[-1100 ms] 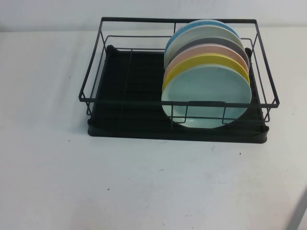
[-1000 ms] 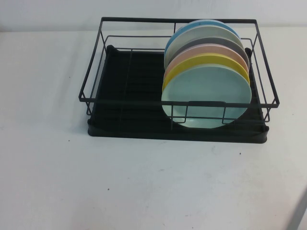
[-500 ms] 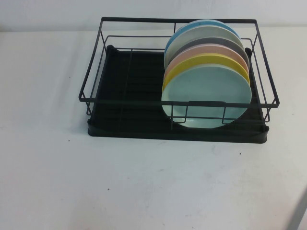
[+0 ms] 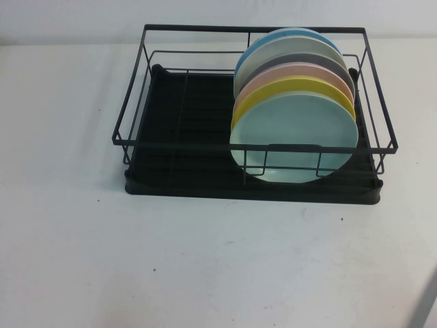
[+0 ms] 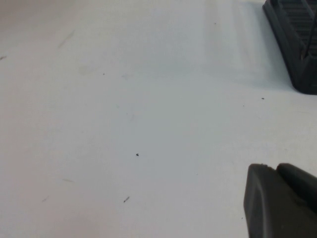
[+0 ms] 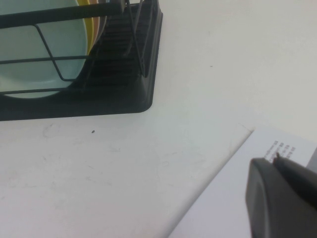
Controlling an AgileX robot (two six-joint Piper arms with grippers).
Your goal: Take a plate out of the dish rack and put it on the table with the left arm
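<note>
High view: plate (image 4: 293,137) sits racked; my left gripper (image 5: 280,201) over bare bench (image 5: 124,124), opening unclear, nothing begun.

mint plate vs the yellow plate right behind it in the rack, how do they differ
The plate is pale mint green and stands at the front of the stack in the dish rack, its whole face showing. The yellow plate stands just behind it, so only a crescent of its upper rim shows. Both are round and stand on edge, tilted back. The left gripper and right gripper hang over the table, away from both.
</note>
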